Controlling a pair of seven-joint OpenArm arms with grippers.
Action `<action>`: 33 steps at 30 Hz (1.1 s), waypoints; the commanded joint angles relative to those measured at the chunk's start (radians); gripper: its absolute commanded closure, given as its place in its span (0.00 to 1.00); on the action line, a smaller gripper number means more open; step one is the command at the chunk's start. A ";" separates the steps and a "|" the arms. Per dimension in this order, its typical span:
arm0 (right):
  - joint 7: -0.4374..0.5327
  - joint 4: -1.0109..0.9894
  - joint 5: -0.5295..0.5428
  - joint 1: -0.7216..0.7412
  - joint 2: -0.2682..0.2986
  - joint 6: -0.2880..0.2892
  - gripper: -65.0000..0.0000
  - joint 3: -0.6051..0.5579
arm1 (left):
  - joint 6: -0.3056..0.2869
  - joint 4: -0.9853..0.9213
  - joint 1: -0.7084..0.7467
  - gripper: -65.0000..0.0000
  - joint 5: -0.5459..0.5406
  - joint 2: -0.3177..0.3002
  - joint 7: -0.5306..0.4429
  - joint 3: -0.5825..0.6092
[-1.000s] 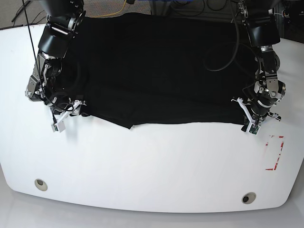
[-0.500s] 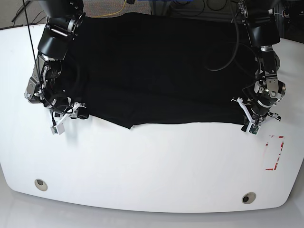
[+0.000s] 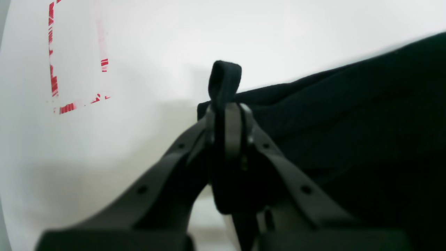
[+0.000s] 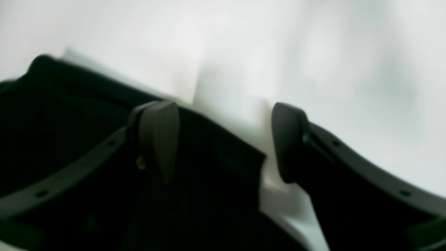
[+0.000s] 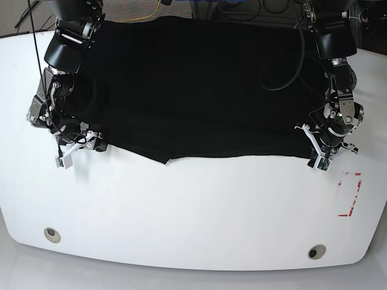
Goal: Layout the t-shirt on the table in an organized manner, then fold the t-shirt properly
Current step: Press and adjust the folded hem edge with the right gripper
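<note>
t-shirt [image 5: 199,84] limp, soft | my left gripper [image 3: 226,115] pinches its corner nearest the red mark [image 5: 351,193] | my right gripper [image 4: 223,143] spread, empty, at the opposite corner

A glossy white table [image 5: 199,205] with curved edges carries a black t-shirt [image 5: 199,90] spread across its far half; two round holes [image 5: 52,234] sit near the front edge, a red outline mark [image 5: 350,193] at one side

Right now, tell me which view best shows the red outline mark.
The base view: the whole red outline mark shows on the table, beside the left claw. The left wrist view shows it nearer but cut off by the frame's edge. The right wrist view misses it.
</note>
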 commanded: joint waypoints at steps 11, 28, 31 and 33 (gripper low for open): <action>0.034 0.018 0.017 0.013 0.059 0.004 0.36 0.003 | 0.005 0.016 -0.019 1.00 -0.009 -0.013 -0.021 -0.003; 0.043 0.018 0.023 -0.071 0.048 0.006 0.36 0.001 | 0.005 0.016 -0.019 1.00 -0.009 -0.013 -0.021 -0.003; 0.043 0.018 0.023 -0.077 0.042 0.006 0.36 -0.002 | 0.005 0.016 -0.019 1.00 -0.009 -0.013 -0.021 -0.003; 0.043 0.020 0.023 -0.079 0.028 0.007 0.36 -0.002 | 0.005 0.016 -0.020 1.00 -0.009 -0.013 -0.021 -0.003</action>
